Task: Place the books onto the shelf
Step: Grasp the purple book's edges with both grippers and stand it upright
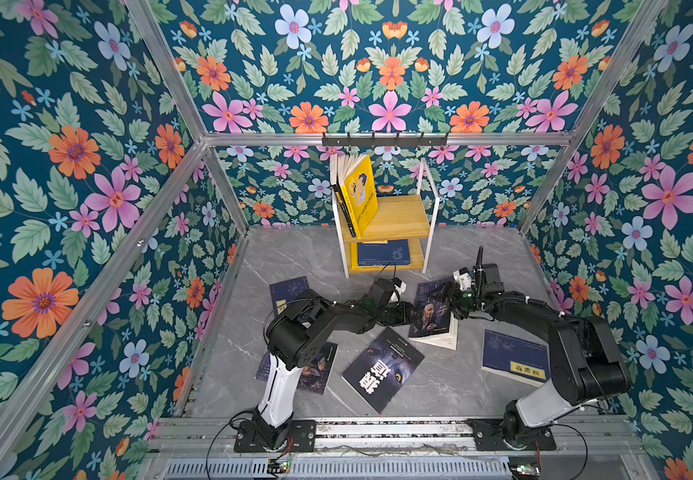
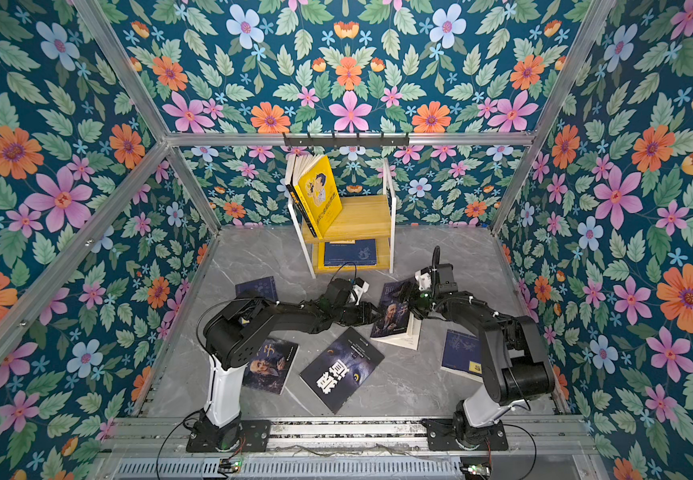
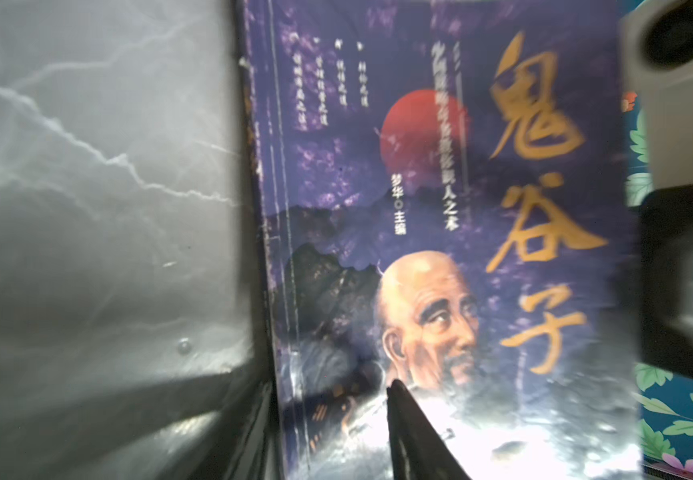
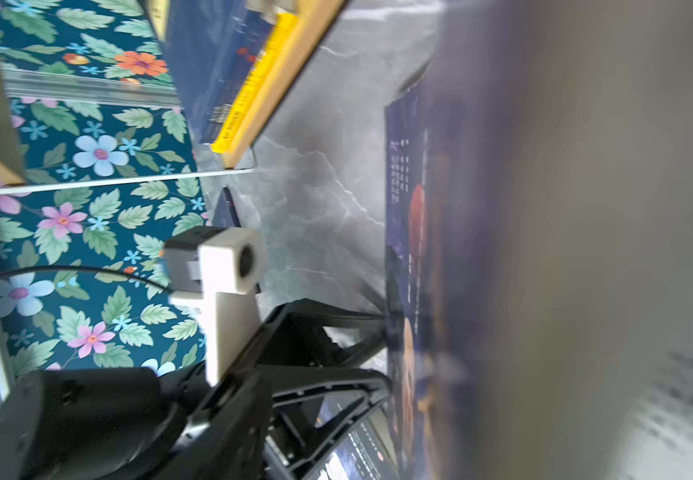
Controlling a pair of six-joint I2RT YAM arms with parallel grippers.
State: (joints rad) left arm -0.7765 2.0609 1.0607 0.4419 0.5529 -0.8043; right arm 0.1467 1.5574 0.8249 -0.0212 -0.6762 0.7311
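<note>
Books lie scattered on the marble floor (image 1: pixel 440 386). Nearest, a black book (image 1: pixel 382 368) lies flat at the middle, with a second portrait book (image 1: pixel 315 372) partly under the left arm and a labelled navy book (image 1: pixel 511 357) beside the right arm. Beyond them the portrait book (image 1: pixel 432 311) is tipped up between the two grippers. The left gripper (image 1: pixel 411 312) is open at its left edge, one finger (image 3: pixel 411 436) lying over the cover. The right gripper (image 1: pixel 452 298) is at the opposite edge, and I cannot tell whether it grips. Farther back, a labelled navy book (image 1: pixel 288 291) lies at the left. Farthest, the shelf (image 1: pixel 403 216) stands by the back wall. A yellow book (image 1: pixel 361 191) stands on its top board at the left frame, and a third navy book (image 1: pixel 383 252) lies flat on the lower board.
</note>
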